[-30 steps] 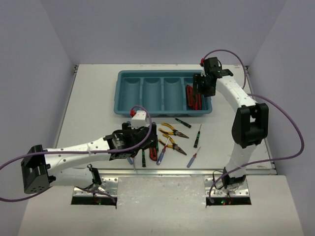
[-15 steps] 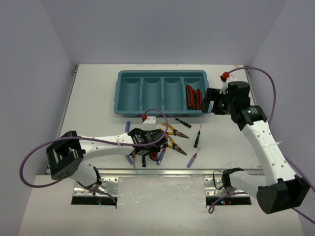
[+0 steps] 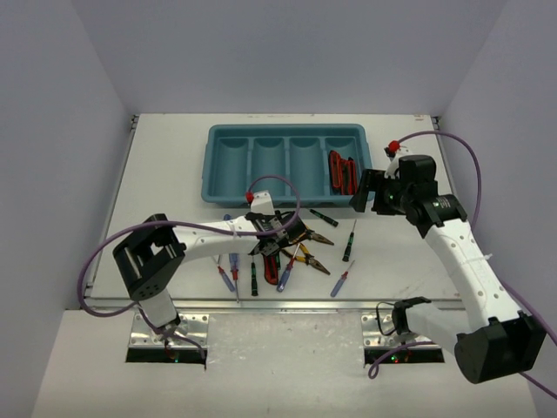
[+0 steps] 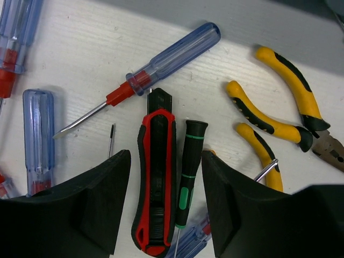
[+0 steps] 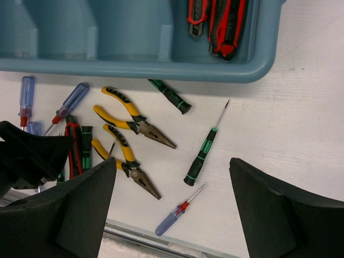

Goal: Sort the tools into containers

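On the table, my left gripper (image 4: 165, 207) straddles a red-and-black utility knife (image 4: 156, 183) and a black-and-green screwdriver (image 4: 189, 169) lying side by side. Its fingers (image 4: 94, 207) stand apart and touch neither tool. Seen from above, the left gripper (image 3: 277, 239) is low over the tool pile. My right gripper (image 3: 369, 192) hangs open and empty just off the teal tray's (image 3: 228, 198) right end. Two utility knives (image 3: 341, 172) lie in the tray's rightmost compartment; the other three hold nothing. Yellow-handled pliers (image 5: 134, 115) lie in front of the tray.
A second pair of pliers (image 5: 126, 158), two black-and-green screwdrivers (image 5: 203, 153) (image 5: 171, 97) and a blue-and-red screwdriver (image 5: 176, 214) lie scattered on the table. Several more blue-handled screwdrivers (image 3: 231, 272) sit left of the pile, near the table's front edge.
My left gripper has slid right over the tool pile and its jaws have narrowed around the knife and screwdriver. The right arm has swung off the tray to its right end.
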### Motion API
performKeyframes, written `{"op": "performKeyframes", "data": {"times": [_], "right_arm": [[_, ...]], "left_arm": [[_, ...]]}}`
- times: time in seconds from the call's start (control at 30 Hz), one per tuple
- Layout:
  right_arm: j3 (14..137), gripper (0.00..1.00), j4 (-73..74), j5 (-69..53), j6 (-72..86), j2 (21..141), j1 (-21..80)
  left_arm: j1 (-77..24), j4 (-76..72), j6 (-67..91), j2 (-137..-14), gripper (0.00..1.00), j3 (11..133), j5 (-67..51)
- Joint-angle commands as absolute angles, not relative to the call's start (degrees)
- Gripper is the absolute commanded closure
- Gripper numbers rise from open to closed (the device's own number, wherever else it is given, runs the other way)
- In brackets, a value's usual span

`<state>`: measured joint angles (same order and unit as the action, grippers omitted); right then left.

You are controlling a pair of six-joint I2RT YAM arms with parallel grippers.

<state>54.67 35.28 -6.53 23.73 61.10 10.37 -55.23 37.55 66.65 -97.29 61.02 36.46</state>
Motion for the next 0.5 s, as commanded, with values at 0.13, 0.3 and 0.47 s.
{"op": "performKeyframes", "data": {"times": [0.13, 0.3, 0.47], "right_arm": [[53.1, 0.15, 31.6, -8.7, 23.2, 60.0, 10.5], [53.0, 0.15, 31.5, -9.1, 23.3, 60.0, 10.5], [53.2, 0.15, 31.6, -9.1, 23.3, 59.9, 10.5]], "left_arm": [[-54.2, 43.2, 72.6, -102.8, 0.54, 66.2, 38.3], [-54.2, 41.3, 72.6, -103.2, 0.54, 64.3, 36.9], [-54.2, 39.1, 72.1, -101.6, 0.54, 62.2, 36.7]]}}
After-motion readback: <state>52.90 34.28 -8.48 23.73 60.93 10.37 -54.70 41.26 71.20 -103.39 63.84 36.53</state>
